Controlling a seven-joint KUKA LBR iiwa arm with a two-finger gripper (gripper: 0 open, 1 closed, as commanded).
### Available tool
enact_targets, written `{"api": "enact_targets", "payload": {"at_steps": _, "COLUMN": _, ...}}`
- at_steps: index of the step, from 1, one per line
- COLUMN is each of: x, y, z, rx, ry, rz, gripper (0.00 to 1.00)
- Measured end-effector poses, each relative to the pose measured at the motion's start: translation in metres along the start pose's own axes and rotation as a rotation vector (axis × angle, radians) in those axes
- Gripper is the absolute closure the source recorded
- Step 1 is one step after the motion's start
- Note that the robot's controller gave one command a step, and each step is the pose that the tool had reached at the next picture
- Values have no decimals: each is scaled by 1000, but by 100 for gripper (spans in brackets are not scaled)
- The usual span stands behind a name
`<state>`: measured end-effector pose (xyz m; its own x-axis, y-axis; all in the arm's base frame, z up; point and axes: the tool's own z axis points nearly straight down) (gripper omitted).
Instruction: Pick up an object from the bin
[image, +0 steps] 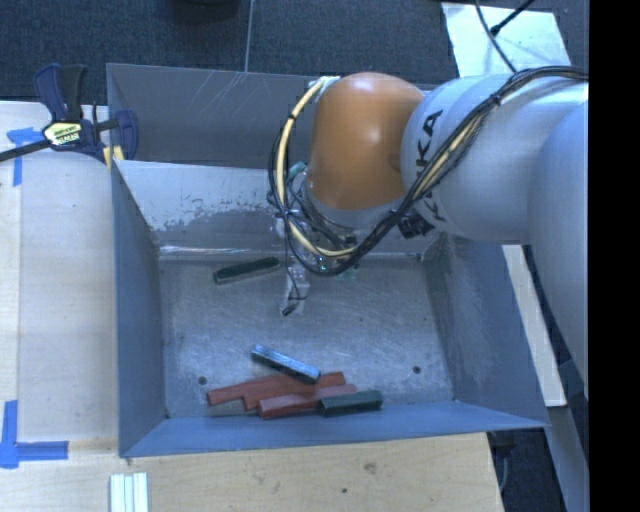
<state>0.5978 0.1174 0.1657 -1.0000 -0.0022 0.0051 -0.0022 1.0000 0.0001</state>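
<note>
Bin (137, 320) of grey metal sits under the arm, and you find the gripper (293, 298) hanging below the orange wrist cover (360, 140) and its looped cables (300, 235), over a bare patch of floor near the back wall; whether it is apart or together you cannot tell from this angle; the nearest thing to it is a dark green bar (246, 270), lying flat just to the gripper's left in the view, its near end close beside the gripper, though you cannot tell whether they touch; well apart from the gripper, toward the front wall, lies a small cluster; a blue-grey bar (285, 364) lies slantwise, its right end against the reddish-brown bars (262, 393); a dark green block (351, 403) touches their right end.
</note>
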Motion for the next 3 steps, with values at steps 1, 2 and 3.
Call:
{"api": "enact_targets", "payload": {"at_steps": 1, "x": -26, "y": -15, "z": 85, "rx": 2, "ry": 0, "rz": -54, "gripper": 0}}
{"api": "enact_targets", "payload": {"at_steps": 2, "x": -28, "y": -14, "z": 79, "rx": 0, "ry": -8, "rz": -52, "gripper": 100}}
{"api": "enact_targets", "payload": {"at_steps": 3, "x": -8, "y": -4, "z": -90, "rx": -2, "ry": -18, "rz": -32, "gripper": 100}}
